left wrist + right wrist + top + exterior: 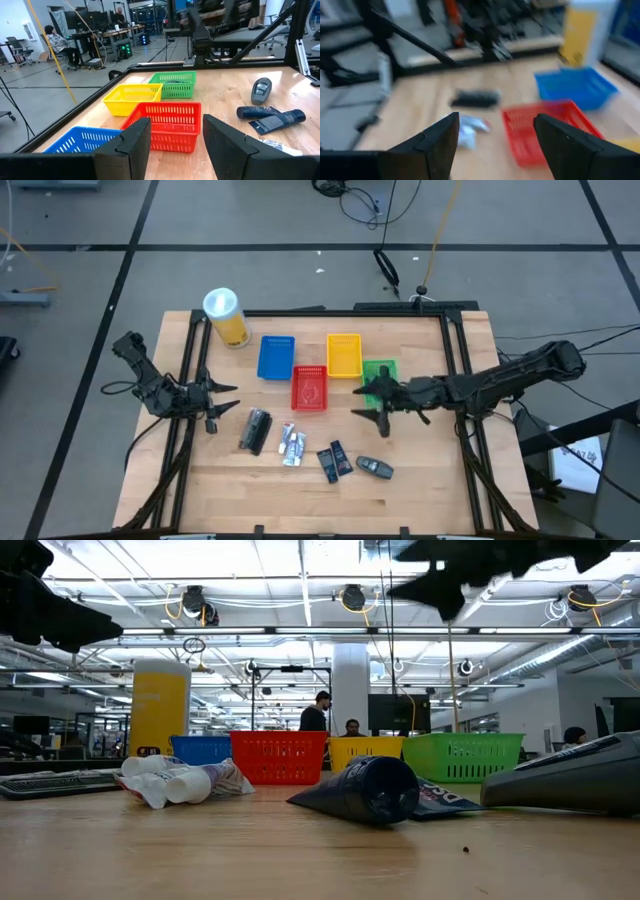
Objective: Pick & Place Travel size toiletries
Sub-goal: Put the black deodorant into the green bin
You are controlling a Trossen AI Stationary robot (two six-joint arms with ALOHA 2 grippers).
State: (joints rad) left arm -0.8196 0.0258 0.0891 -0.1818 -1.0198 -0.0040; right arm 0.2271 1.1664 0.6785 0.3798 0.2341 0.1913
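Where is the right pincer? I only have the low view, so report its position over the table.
Observer: The right pincer hangs open next to the green plastic basket, on the side toward the red plastic basket.
Operator: Now give me the left pincer.
Observer: The left pincer is open near the table's left edge, beside a long black straight-edged toiletry piece.
Operator: Name the rest of that row.
Observer: Toward the right arm lie silvery-white mini tubes, dark blue flat packets, then a dark grey rounded piece.
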